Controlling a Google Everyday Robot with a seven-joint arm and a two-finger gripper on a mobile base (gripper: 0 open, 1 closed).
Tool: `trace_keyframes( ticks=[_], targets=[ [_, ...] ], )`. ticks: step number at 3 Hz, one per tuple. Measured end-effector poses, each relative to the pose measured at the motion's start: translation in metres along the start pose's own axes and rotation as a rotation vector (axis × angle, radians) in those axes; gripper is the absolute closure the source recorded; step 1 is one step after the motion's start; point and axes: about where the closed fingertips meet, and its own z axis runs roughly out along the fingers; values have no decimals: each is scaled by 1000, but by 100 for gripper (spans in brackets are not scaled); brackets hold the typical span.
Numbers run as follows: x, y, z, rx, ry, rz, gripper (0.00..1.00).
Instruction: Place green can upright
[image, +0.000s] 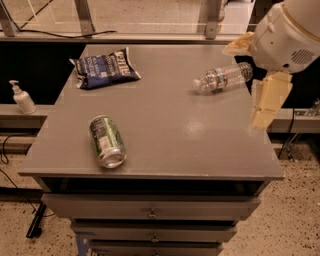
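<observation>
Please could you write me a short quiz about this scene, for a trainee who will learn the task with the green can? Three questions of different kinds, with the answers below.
1. True or false: the green can stands upright on the grey table.
2. Fill in the missing word: the blue snack bag lies ___ from the camera than the green can.
3. Choose one: which thing lies nearest the gripper, which hangs beside the table's right edge in the picture? A) the green can B) the blue snack bag C) the clear water bottle

Key
1. False: it lies on its side near the front edge.
2. farther
3. C
</observation>
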Motion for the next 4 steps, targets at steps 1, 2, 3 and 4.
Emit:
trace_keyframes(
  ticks=[1, 2, 3, 4],
  targets=[
    [-47, 1, 24, -41, -134, -209, 0],
    [-95, 18, 44, -65, -230, -382, 0],
    [-135, 43, 61, -71, -298, -511, 0],
    [-138, 45, 62, -72, -299, -524, 0]
  ],
)
